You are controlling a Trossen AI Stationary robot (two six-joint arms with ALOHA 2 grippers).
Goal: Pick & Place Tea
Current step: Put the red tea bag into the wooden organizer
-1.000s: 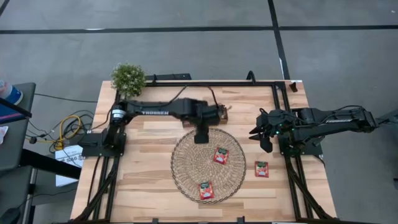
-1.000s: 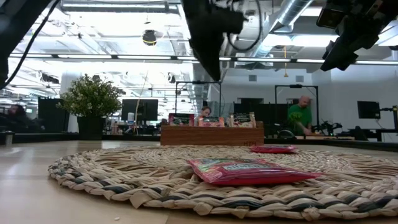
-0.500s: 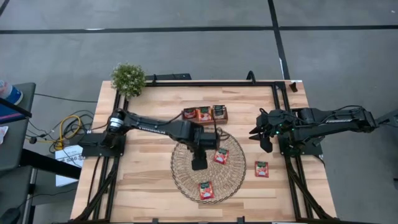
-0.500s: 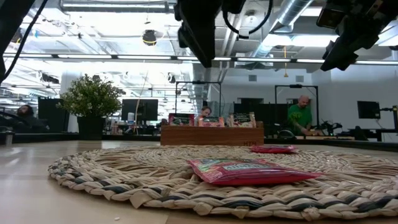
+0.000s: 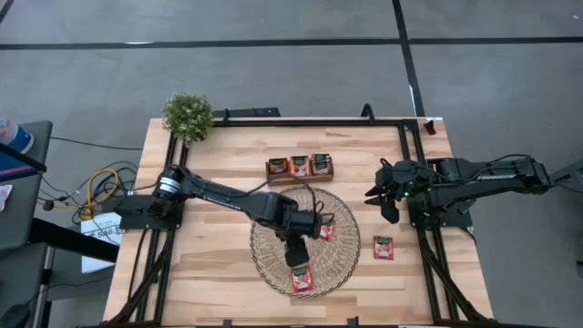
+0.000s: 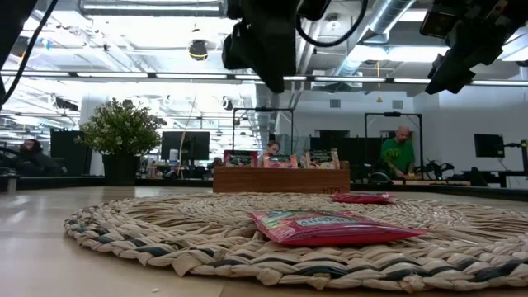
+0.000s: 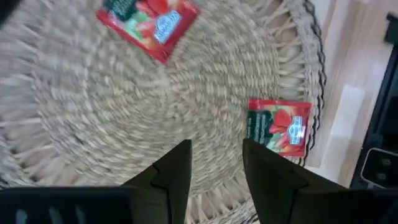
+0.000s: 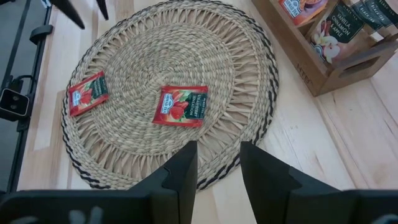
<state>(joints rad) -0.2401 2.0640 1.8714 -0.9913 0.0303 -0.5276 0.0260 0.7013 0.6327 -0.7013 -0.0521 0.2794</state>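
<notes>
Tea sachets: I count three loose ones. One sachet (image 5: 301, 278) lies on the round woven mat (image 5: 270, 239), just in front of my left pincer (image 5: 294, 254). A second sachet (image 5: 326, 230) is on the same mat, just beside the left wrist. A third sachet (image 5: 383, 247) lies on the bare tabletop (image 5: 209, 273), off the mat, near the right pincer (image 5: 386, 206).

Wooden tray: the tray (image 5: 300, 168) stands behind the mat, well apart from both pincers. Its three compartments already hold sachets, so I judge part of the job is done.

Left pincer: it hangs over the mat, fingers (image 7: 176, 169) apart with a narrow gap and nothing between them. In the left wrist view the nearest sachet (image 7: 278, 125) sits a little to the side of the gap, not yet under it.

Right pincer: it waits above the tabletop edge on its own side. In the right wrist view its fingers (image 8: 184, 167) are also a little apart and empty.

Progress: I judge the task as mostly advanced, not finished. Three sachets are left outside the tray.

Next need: I think the left pincer must line up over the near sachet and come down before it can close.
</notes>
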